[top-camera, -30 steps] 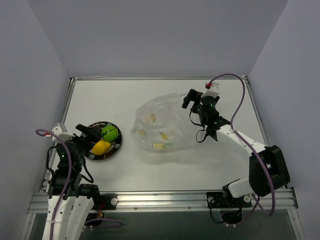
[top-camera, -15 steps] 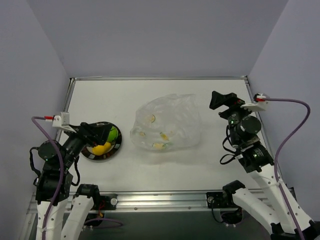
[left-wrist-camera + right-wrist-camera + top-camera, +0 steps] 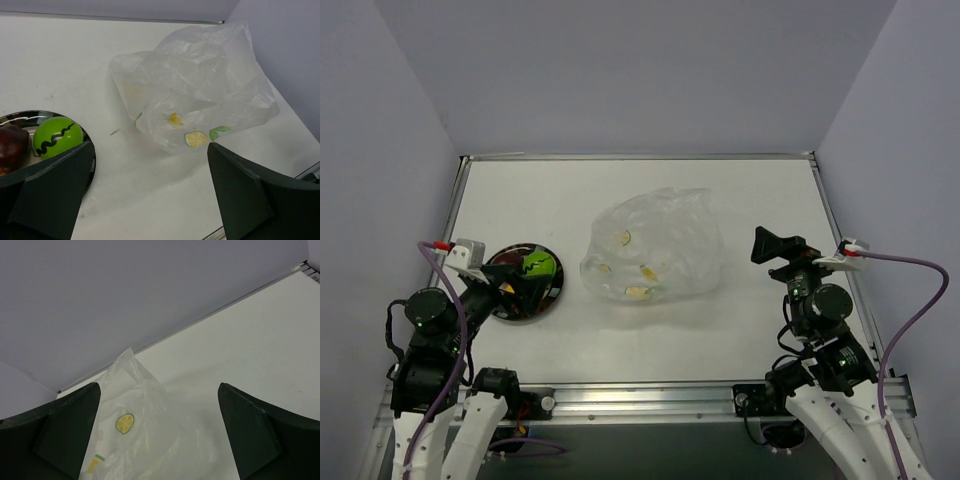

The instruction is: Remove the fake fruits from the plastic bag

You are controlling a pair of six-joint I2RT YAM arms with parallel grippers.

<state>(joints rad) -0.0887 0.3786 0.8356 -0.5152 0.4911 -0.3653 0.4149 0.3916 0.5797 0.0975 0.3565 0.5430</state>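
The clear plastic bag (image 3: 652, 252) lies crumpled in the middle of the table, empty of fruit; it also shows in the left wrist view (image 3: 200, 90) and the right wrist view (image 3: 135, 435). The green ball (image 3: 540, 265) lies on the dark-rimmed plate (image 3: 552, 292). In the left wrist view the green ball (image 3: 57, 136) sits beside the dark red fruit (image 3: 12, 142). The yellow fruit is partly hidden under my left gripper. My left gripper (image 3: 508, 288) is open and empty over the plate's near side. My right gripper (image 3: 775, 246) is open and empty, right of the bag and apart from it.
The table's metal rail (image 3: 640, 398) runs along the near edge. Grey walls close in the back and both sides. The bag's printed lemon slices (image 3: 196, 138) face the left gripper.
My right arm has left the bag and drawn back to the right and toward the near edge. My left arm has also risen and moved a little to the right over the plate. The bag lies still.
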